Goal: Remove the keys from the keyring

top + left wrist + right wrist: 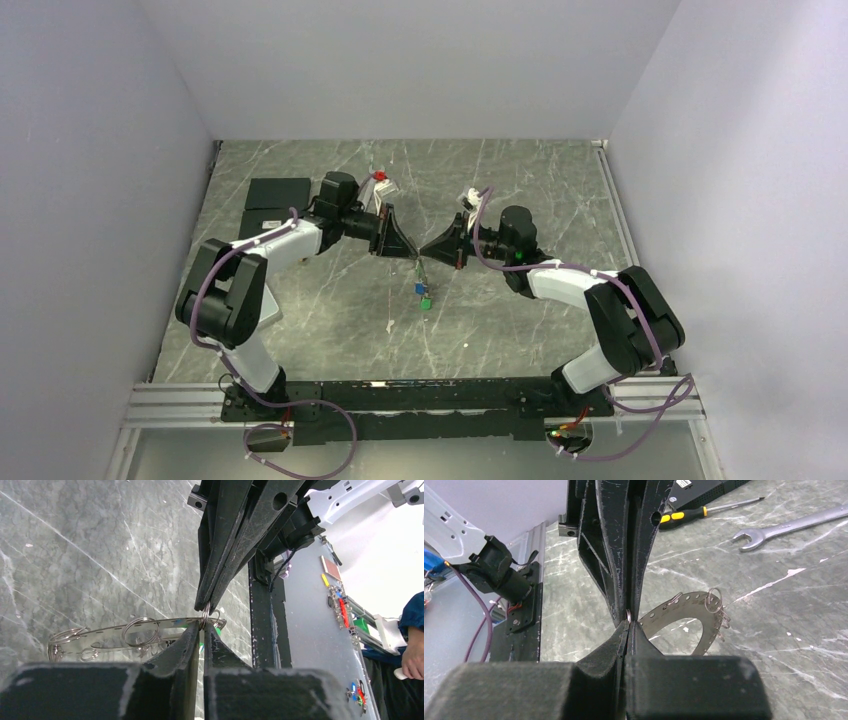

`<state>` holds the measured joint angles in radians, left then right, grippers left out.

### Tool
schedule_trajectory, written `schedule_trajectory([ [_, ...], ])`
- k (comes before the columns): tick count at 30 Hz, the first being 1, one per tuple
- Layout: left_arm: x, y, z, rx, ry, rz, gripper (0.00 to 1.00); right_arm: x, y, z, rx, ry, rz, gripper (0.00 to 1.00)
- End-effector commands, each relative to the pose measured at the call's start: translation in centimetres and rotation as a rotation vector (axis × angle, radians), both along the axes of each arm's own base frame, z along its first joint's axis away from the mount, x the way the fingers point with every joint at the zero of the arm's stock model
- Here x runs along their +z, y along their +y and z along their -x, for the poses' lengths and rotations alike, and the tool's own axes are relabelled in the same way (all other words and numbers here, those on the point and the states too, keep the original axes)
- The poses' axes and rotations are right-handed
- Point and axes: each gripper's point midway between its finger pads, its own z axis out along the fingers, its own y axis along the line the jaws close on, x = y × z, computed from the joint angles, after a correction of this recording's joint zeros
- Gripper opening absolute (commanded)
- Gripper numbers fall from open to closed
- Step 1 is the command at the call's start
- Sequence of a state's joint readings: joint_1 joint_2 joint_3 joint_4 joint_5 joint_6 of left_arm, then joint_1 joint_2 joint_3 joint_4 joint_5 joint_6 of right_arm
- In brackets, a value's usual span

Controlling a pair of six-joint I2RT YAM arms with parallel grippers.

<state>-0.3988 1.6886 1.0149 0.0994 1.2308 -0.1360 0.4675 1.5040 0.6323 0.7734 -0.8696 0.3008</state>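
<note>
The left tool (202, 630) and right tool (628, 627) meet tip to tip over the middle of the counter (520, 330), each clenched on the keyring (679, 605). The blue and green keys (423, 295) dangle from it. A wrench (789, 526) and screwdriver (704, 511) lie well apart on the counter.

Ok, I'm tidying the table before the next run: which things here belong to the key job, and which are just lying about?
In the job: keyring, pinched between left tool and right tool; keys hanging from it.
Lying about: wrench, screwdriver, curved holed metal strip carrying small rings.
</note>
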Motion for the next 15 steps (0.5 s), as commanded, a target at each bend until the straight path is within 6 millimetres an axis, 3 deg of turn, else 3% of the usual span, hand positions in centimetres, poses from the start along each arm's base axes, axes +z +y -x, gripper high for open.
schedule_trajectory([
  [1, 1.2, -0.2, -0.3, -0.013, -0.052, 0.003, 0.05, 1.9, 0.5, 0.3, 0.041, -0.079, -0.043, 0.00],
  [4, 1.5, 0.0, -0.2, -0.027, -0.075, -0.012, 0.00, 1.8, 0.4, 0.5, 0.060, -0.086, -0.031, 0.00],
  [8, 1.7, 0.5, 0.0, -0.050, -0.127, -0.045, 0.00, 2.0, 0.4, 0.6, 0.080, -0.094, -0.019, 0.12],
  [15, 1.9, 1.4, -0.1, -0.065, -0.236, -0.130, 0.00, 2.7, -0.1, 0.5, 0.106, -0.107, -0.012, 0.20],
])
